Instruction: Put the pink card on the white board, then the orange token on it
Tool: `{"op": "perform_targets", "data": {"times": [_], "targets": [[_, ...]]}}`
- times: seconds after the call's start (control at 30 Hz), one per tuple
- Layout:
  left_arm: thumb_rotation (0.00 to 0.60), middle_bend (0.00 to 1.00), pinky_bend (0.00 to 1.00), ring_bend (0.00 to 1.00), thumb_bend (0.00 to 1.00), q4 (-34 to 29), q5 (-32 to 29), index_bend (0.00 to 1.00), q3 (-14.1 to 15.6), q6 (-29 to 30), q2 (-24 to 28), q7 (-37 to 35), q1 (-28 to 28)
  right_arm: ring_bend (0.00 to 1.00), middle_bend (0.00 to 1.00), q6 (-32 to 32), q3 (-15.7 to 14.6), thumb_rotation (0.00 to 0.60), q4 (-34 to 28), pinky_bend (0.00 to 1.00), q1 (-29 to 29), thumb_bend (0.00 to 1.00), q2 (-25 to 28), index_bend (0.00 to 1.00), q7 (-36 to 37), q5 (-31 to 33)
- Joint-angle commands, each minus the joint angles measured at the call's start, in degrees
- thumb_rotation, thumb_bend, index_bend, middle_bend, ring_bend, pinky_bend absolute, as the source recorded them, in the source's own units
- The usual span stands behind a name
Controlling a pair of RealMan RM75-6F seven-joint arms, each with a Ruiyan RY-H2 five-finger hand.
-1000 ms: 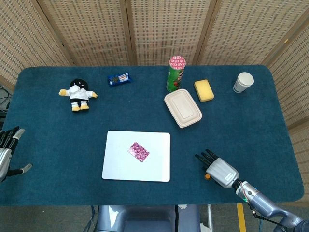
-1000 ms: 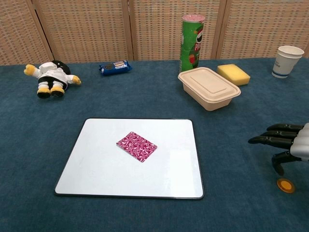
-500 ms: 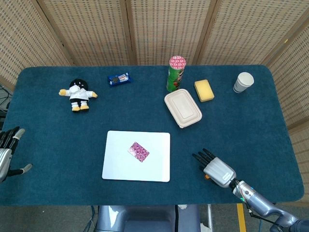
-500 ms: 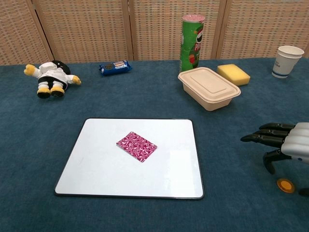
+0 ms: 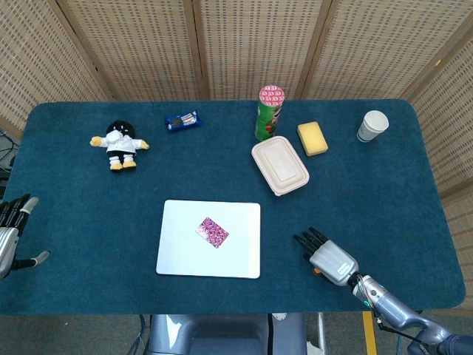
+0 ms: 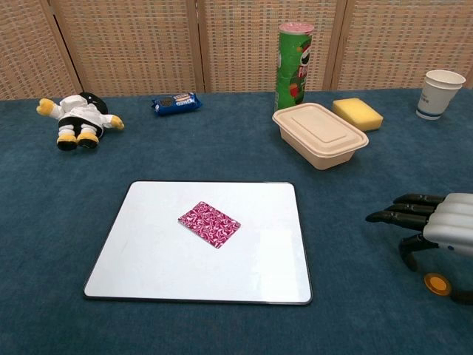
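Note:
The pink patterned card (image 5: 212, 232) (image 6: 209, 224) lies flat near the middle of the white board (image 5: 177, 259) (image 6: 148, 266). The small orange token (image 6: 436, 283) (image 5: 316, 271) lies on the blue cloth to the right of the board. My right hand (image 5: 325, 255) (image 6: 432, 229) hovers just over the token, palm down, fingers stretched toward the board and holding nothing. At the table's left edge my left hand (image 5: 9, 233) stays open and empty, seen only in the head view.
Along the far side sit a plush doll (image 5: 118, 144), a blue snack pack (image 5: 182, 120), a green chip can (image 5: 269, 112), a beige lidded box (image 5: 279, 165), a yellow sponge (image 5: 312, 138) and a paper cup (image 5: 372, 126).
My right hand has crept left toward the board and dropped lower over the token. The card, the token and my left hand have not moved.

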Motion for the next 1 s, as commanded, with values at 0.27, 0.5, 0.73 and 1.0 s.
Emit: {"op": "perform_targets", "data": {"times": [0.27,0.5,0.73,1.0], "targets": [[0.600,0.00,0.00,0.00,0.00,0.0,0.0,0.00,0.0,-0.1,0.0,-0.1,0.0,0.00,0.00,-0.7,0.4,0.600,0.1,0.00,-0.2,0.26,-0.4,0.46,0.1,-0.3],[0.600,0.00,0.00,0.00,0.00,0.0,0.0,0.00,0.1,-0.2,0.1,-0.1,-0.1,0.00,0.00,-0.8,0.6,0.600,0.1,0.00,-0.3,0.33,-0.7,0.54,0.1,-0.7],[0.600,0.00,0.00,0.00,0.00,0.0,-0.1,0.00,0.0,-0.3,0.1,-0.1,-0.1,0.00,0.00,-1.2,0.9,0.600,0.1,0.00,-0.3,0.35,-0.8,0.56,0.2,-0.8],[0.600,0.00,0.00,0.00,0.00,-0.1,0.0,0.00,0.1,-0.2,0.2,-0.2,-0.1,0.00,0.00,-1.0,1.3,0.600,-0.8,0.00,-0.3,0.36,-0.3,0.56,0.0,-1.0]]}}
